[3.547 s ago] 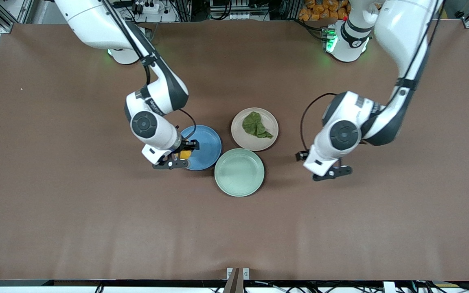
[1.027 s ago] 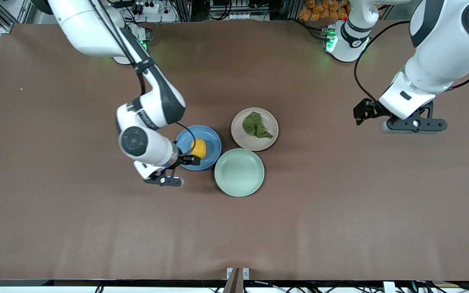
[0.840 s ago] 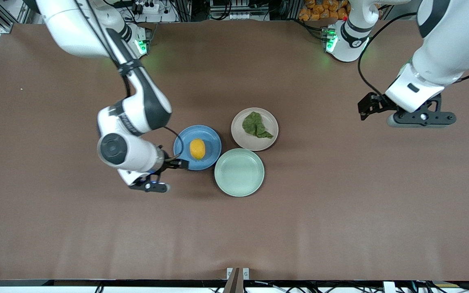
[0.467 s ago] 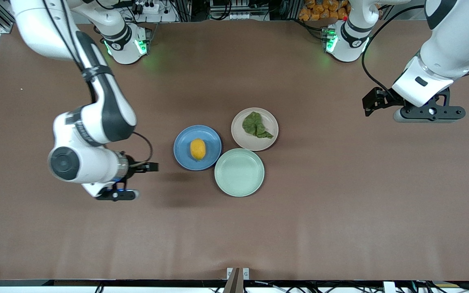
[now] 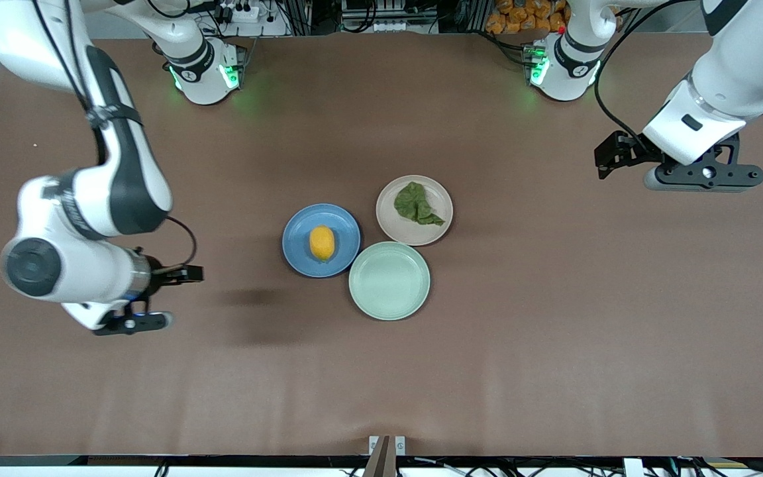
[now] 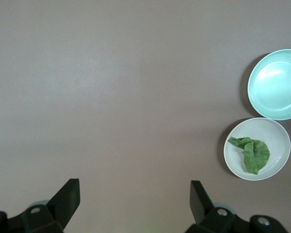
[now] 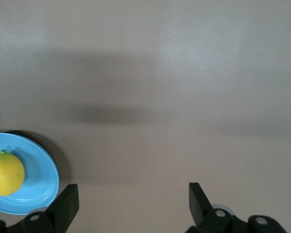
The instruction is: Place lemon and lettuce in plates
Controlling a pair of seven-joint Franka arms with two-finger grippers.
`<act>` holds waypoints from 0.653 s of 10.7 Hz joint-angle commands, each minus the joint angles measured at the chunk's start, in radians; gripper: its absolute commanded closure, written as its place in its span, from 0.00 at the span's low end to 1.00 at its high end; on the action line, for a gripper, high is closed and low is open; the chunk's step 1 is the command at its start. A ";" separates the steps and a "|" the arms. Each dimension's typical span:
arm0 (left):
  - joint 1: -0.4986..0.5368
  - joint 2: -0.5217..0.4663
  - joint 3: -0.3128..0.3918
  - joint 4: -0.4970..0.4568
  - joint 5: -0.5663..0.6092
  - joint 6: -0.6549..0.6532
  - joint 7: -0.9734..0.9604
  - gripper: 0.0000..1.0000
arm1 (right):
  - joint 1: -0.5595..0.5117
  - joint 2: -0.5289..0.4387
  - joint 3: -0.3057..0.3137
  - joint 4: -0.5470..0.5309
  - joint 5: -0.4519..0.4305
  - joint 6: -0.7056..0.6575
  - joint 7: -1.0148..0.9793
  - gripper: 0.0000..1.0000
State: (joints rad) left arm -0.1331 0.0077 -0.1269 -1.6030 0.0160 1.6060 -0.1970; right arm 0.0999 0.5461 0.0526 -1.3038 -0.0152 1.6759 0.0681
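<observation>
The yellow-orange lemon (image 5: 321, 242) lies in the blue plate (image 5: 297, 226). The dark green lettuce (image 5: 414, 203) lies in the beige-pink plate (image 5: 398, 229). My right gripper (image 5: 133, 323) is open and empty, up over bare table toward the right arm's end, well apart from the blue plate. Its wrist view (image 7: 133, 189) shows the lemon (image 7: 6, 173) and blue plate (image 7: 42, 167) at the edge. My left gripper (image 5: 703, 175) is open and empty over bare table toward the left arm's end. Its wrist view (image 6: 134, 187) shows the lettuce (image 6: 252, 154) in its plate (image 6: 279, 138).
A pale mint-green plate (image 5: 389, 280) stands empty, touching the blue and beige-pink plates and nearer to the front camera than both; it also shows in the left wrist view (image 6: 275, 83). Brown table (image 5: 554, 344) spreads around the three plates.
My right gripper let go of the lemon in the blue plate, then rose and swung away toward the right arm's end. My left gripper lifted and drew off toward the left arm's end.
</observation>
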 commanded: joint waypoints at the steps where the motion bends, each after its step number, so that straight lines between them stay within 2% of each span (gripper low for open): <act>1: 0.007 -0.002 0.010 0.041 -0.007 -0.028 0.030 0.00 | -0.048 -0.075 0.015 -0.015 -0.020 -0.051 -0.025 0.00; 3: 0.010 -0.002 0.009 0.055 -0.007 -0.034 0.030 0.00 | -0.063 -0.130 -0.007 -0.037 -0.022 -0.071 -0.088 0.00; 7: 0.020 0.001 0.010 0.055 -0.007 -0.034 0.030 0.00 | -0.080 -0.326 -0.016 -0.213 -0.022 -0.074 -0.094 0.00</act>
State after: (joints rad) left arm -0.1235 0.0081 -0.1181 -1.5636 0.0160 1.5927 -0.1958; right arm 0.0327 0.3373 0.0274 -1.3964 -0.0202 1.5878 -0.0161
